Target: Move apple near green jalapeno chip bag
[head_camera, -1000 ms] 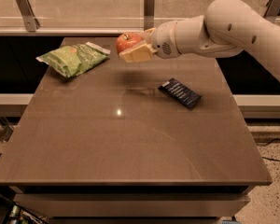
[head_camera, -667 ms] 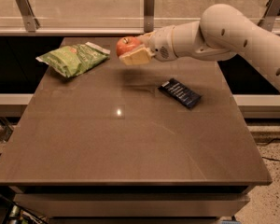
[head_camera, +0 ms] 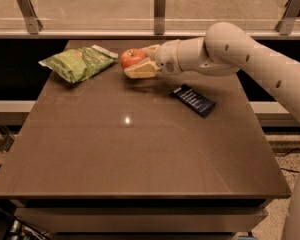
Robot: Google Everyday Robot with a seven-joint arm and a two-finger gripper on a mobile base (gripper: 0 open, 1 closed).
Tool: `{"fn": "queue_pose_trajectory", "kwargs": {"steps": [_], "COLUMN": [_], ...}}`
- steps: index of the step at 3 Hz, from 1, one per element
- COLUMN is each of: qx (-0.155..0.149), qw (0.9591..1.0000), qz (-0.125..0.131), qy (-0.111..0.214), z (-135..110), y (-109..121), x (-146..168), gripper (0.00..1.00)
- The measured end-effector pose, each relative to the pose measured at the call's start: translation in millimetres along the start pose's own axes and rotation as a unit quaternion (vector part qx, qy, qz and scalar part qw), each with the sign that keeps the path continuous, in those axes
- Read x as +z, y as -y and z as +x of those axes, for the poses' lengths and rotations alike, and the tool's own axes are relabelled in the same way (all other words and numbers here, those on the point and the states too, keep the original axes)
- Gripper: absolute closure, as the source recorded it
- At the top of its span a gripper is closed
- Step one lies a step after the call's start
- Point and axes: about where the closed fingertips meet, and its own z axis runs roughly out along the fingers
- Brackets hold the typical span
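Note:
The red-orange apple [head_camera: 131,58] is held between the pale fingers of my gripper [head_camera: 140,61], low over the far part of the brown table [head_camera: 140,149]. The gripper comes in from the right on a white arm. The crinkled light-green jalapeno chip bag [head_camera: 78,62] lies at the far left of the table, a short gap to the left of the apple.
A flat dark blue bar wrapper [head_camera: 193,99] lies on the table right of centre, below the arm. A glass barrier with metal posts [head_camera: 160,4] runs behind the table's far edge. The table's left and right edges drop to the floor.
The gripper with the apple has moved a little left and down, nearer the green bag and the table top. The bag and the blue wrapper have not moved.

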Motion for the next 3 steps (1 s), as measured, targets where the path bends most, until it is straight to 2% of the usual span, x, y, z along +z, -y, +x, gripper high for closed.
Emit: {"fn": "queue_pose_trajectory", "kwargs": {"steps": [1,3], "qx": [-0.002,-0.016], "qw": [1.0,0.9993], "qz": [-0.005,-0.019], "qy": [0.002,-0.029], "z": [6.4,3.3], "y": [0.2,-3.9], "x": [7.7,27.4], "gripper": [1.0,1.0]}}
